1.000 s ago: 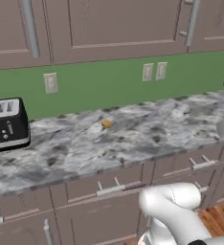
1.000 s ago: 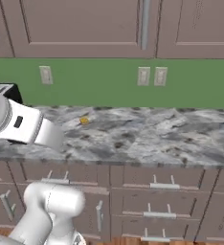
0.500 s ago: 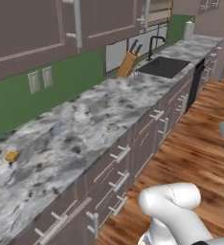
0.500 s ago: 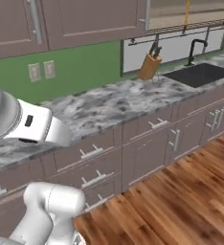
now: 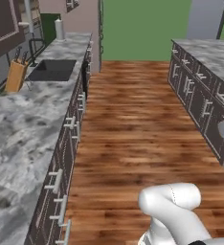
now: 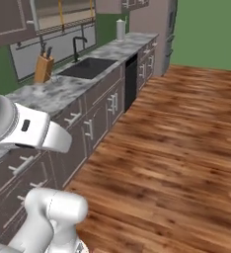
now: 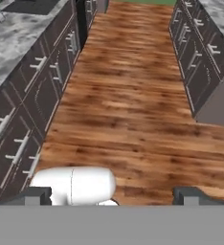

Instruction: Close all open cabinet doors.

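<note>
Low cabinet doors with upright silver handles stand under the sink and lie flush with their fronts. More low doors line the left counter run, and the island's doors line the right; all of these look shut. An upper cabinet door shows at the top left, flat to the wall. No door stands visibly ajar. My gripper hangs high over the wooden floor, its two dark fingertips far apart with nothing between them.
A wooden-floored aisle runs between the left marble counter and the island. On the counter are a sink, a knife block and a paper-towel roll. A tall unit closes the far end.
The whole picture has swung: the base has turned from facing the counter and wall cabinets to looking down the aisle. No door has visibly moved.
</note>
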Controlling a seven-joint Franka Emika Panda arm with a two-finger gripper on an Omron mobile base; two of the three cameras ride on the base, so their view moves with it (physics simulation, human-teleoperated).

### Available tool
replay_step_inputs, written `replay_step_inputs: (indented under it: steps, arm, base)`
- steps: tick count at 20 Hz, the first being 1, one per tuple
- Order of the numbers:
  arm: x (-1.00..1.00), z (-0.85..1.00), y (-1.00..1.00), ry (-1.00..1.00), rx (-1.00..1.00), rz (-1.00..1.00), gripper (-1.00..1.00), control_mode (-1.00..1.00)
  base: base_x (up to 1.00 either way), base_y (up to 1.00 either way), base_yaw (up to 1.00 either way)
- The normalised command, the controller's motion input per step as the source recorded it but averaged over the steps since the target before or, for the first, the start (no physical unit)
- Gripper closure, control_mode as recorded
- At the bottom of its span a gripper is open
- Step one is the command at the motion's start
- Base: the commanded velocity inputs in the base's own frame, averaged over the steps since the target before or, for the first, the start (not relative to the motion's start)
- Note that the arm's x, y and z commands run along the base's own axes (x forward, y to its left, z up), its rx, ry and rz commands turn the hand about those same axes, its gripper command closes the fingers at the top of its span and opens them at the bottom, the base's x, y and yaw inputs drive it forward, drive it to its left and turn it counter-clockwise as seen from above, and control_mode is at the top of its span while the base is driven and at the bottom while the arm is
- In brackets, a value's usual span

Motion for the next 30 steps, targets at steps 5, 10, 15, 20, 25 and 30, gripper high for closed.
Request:
replay_step_inputs:
  steps: [5, 10, 15, 20, 25, 30]
  arm:
    - [0.00, 0.00, 0.00, 0.00, 0.00, 0.00, -1.00, 1.00]
    - [0.00, 0.00, 0.00, 0.00, 0.00, 0.00, -1.00, 1.00]
    - [0.00, 0.00, 0.00, 0.00, 0.00, 0.00, -1.00, 1.00]
    - [0.00, 0.00, 0.00, 0.00, 0.00, 0.00, -1.00, 1.00]
    - [0.00, 0.00, 0.00, 0.00, 0.00, 0.00, -1.00, 1.00]
    - [0.00, 0.00, 0.00, 0.00, 0.00, 0.00, -1.00, 1.00]
  base:
    - [0.06, 0.02, -0.38]
    - [0.04, 0.00, -0.27]
    - [0.00, 0.00, -0.41]
    - [0.00, 0.02, -0.65]
    - [0.00, 0.02, -0.81]
    - [0.01, 0.08, -0.81]
